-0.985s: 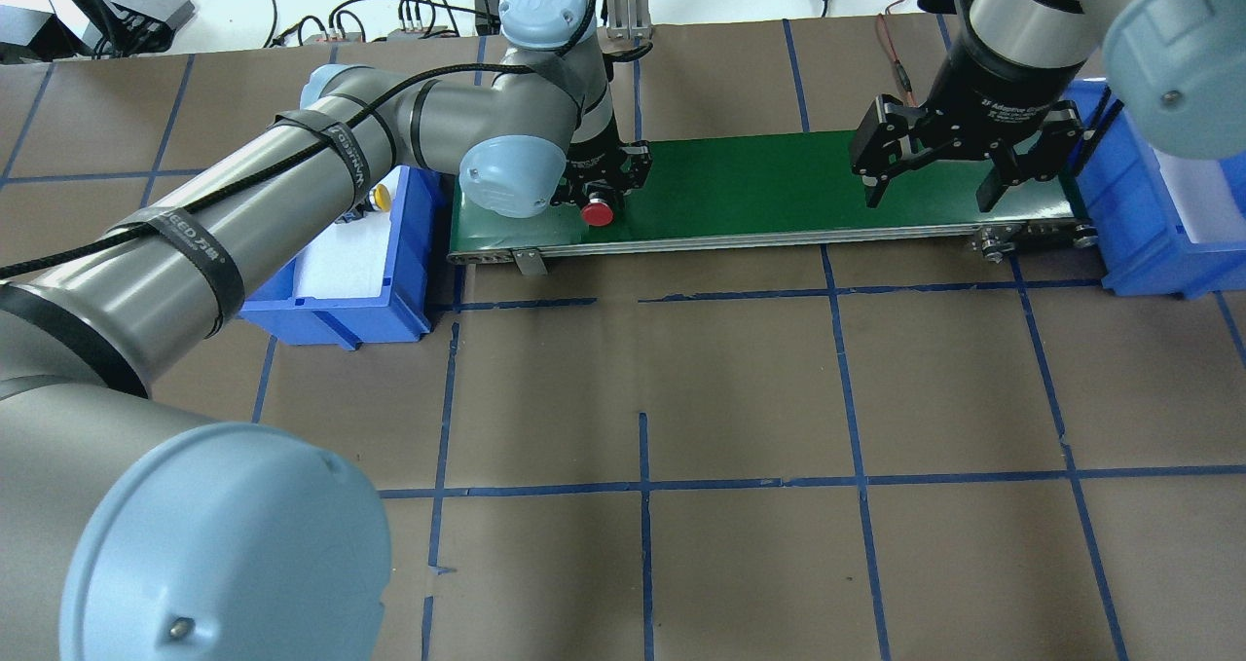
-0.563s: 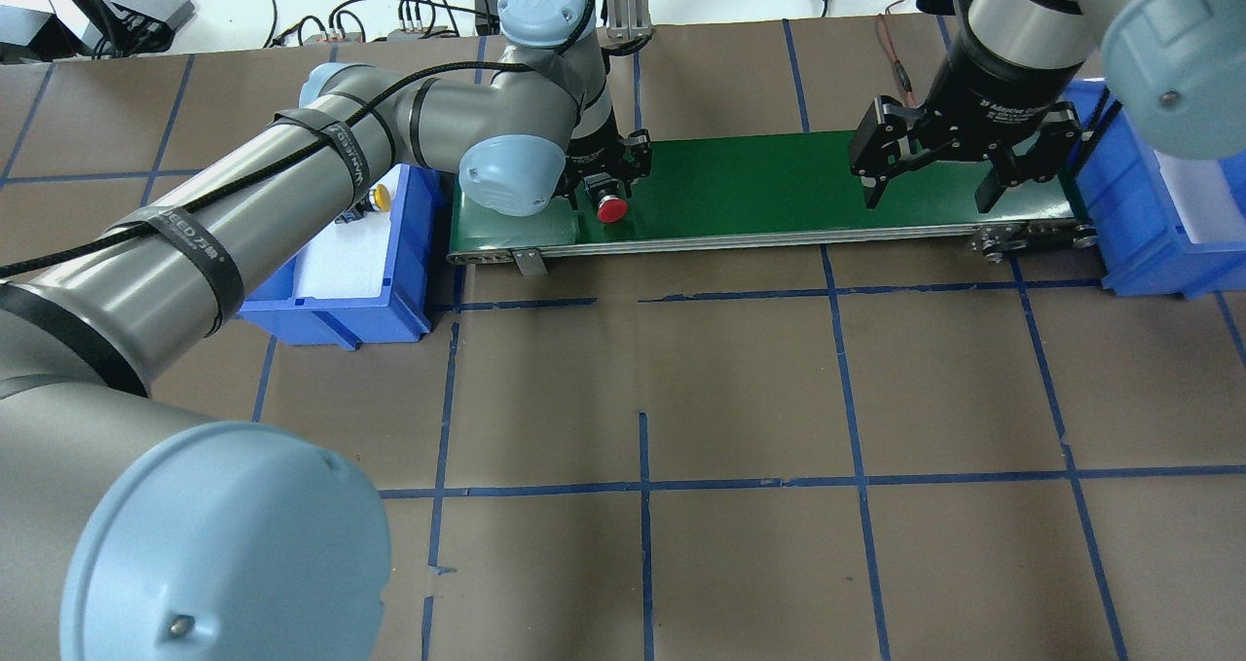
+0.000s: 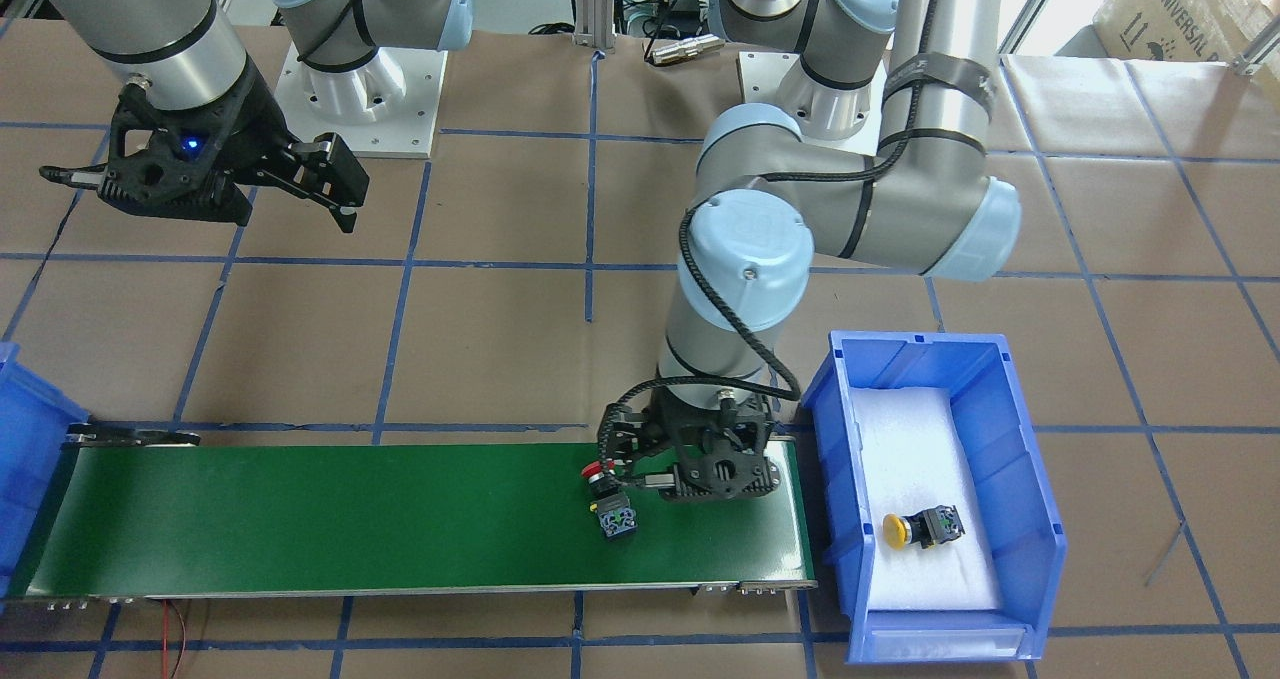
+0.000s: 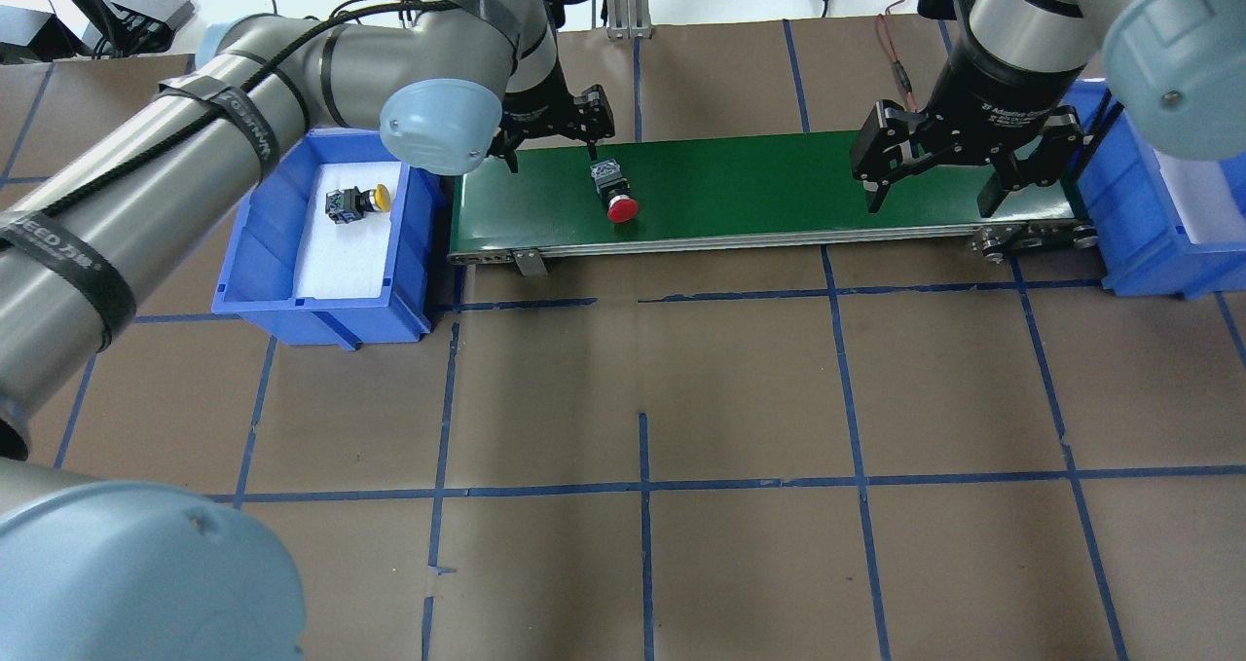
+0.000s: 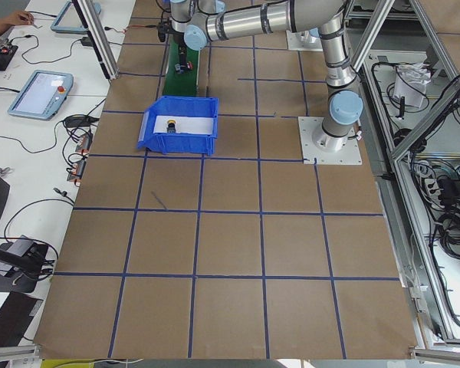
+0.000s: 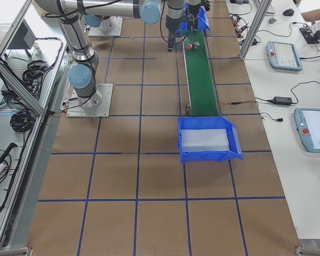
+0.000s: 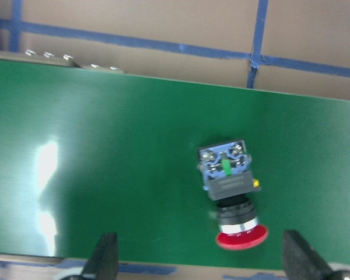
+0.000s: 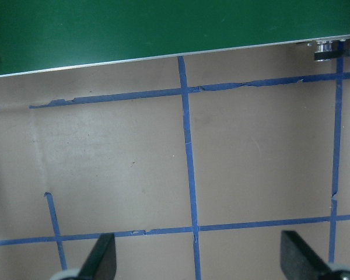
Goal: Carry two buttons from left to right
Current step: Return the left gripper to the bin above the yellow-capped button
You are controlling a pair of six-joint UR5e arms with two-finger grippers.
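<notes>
Tabletop (image 4: 740, 388): brown paper is covering it, and blue tape is marking out a grid.
Change: a second ago the left gripper (image 4: 552, 160) was straddling the red button (image 4: 613, 192). Now it is hanging back over the left end of the conveyor belt (image 4: 779, 179), and the button is lying free, slightly further right.
Meaning: the first button is likely travelling by belt now, so the yellow one is probably coming next.
Left gripper: its fingers are standing wide apart and gripping nothing.
Right gripper (image 4: 930, 201): it is hovering high over the bare table, set back from the belt near its right end, fingers apart and empty.
Red button: it is lying on its side on the belt, showing a glossy mushroom cap, a metal collar and a blocky black body with a blue terminal face.
Yellow button (image 4: 358, 201): it is resting on white foam in the left bin (image 4: 331, 315), which is rigid blue plastic.
Belt: smooth green with a faint sheen. Whether it is running is hard to tell.
</notes>
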